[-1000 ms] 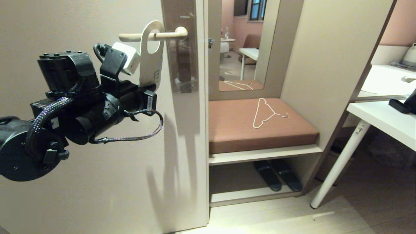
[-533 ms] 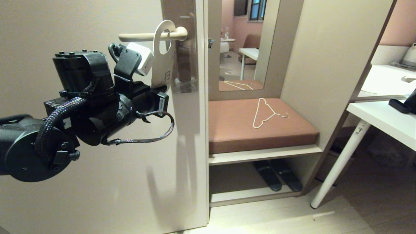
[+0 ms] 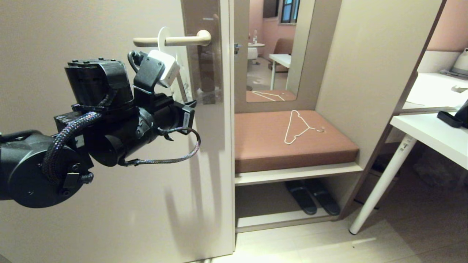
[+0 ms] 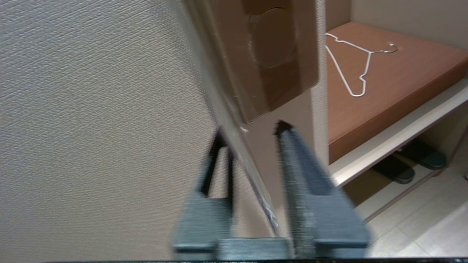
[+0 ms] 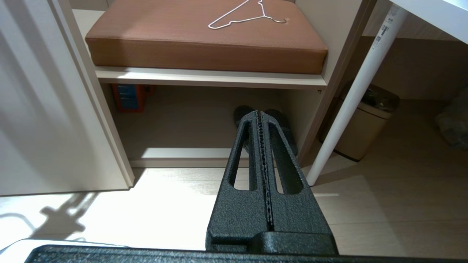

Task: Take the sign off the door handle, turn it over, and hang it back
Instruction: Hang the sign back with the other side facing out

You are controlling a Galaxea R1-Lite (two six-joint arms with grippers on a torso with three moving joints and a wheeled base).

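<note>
The left arm (image 3: 91,135) reaches across the near left of the head view toward the door (image 3: 91,219). The left gripper (image 4: 252,135) is hidden behind the wrist there; its own camera shows the jaws spread apart, one on each side of the sign's lower edge, which runs edge-on between them. Whether either finger (image 4: 307,175) touches the card I cannot tell.

Just beyond, the sign (image 3: 163,38) hangs on the handle (image 3: 172,40), threaded over the lever near its middle and turned nearly edge-on to the head camera, its lower part hidden behind the wrist. The lever sticks out level from the brown-grey plate (image 3: 204,54) at the door's edge.

The right gripper (image 5: 261,120) hangs low, pointing nearly level toward the bench, its jaws pressed together on nothing.

Farther back, a white wire hanger (image 3: 298,128) lies on the brown cushion (image 3: 263,146) of a bench, with dark slippers (image 3: 310,197) on the shelf below. A white table (image 3: 431,135) stands at right.
</note>
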